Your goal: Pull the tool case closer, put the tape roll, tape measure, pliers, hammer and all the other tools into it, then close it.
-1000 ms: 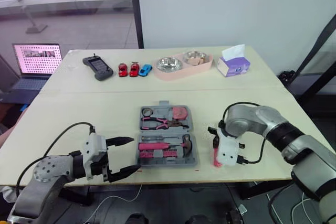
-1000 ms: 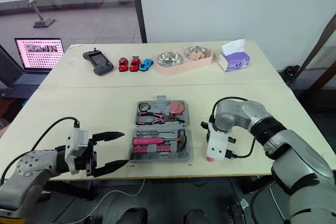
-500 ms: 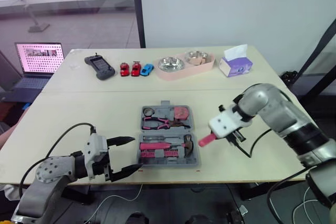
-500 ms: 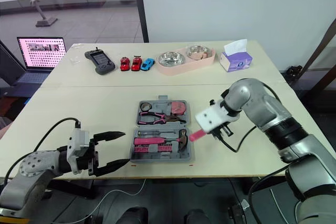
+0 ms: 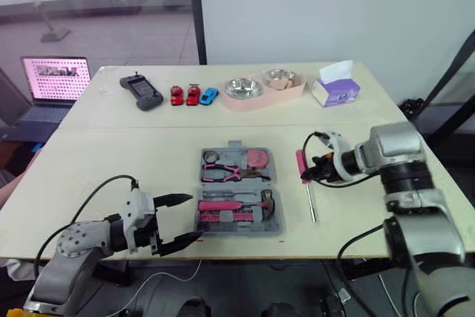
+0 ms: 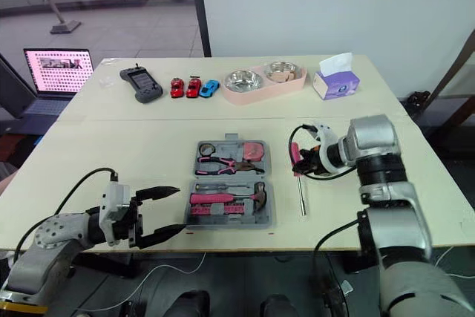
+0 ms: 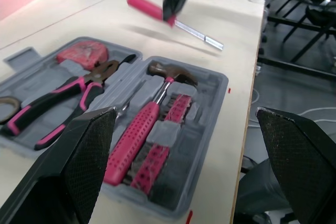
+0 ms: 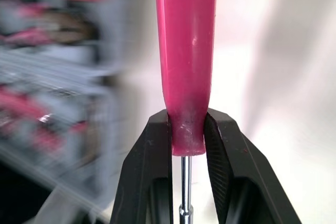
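Screwdriver [image 5: 301, 165] step, by the look of it; clamped at the base of its pink handle in the right hand [image 5: 310, 171], shaft slanting down toward the bench [image 5: 133, 161], tip contact hard to call; just to the right of the open tool case [image 5: 276, 224], itself already loaded with tape roll [image 5: 210, 157], pliers [image 5: 226, 174], tape measure [image 5: 256, 158] and hammer [image 5: 237, 204]. Next call, at a guess: let the screwdriver go on the bench right of the case, then grip it again; lid after that. Right arm folded in from the side, wrist turned toward the case. Left hand [image 5: 185, 217] low by the case's front left corner, fingers wide apart, gripping nothing; well placed to steady or shut the case.
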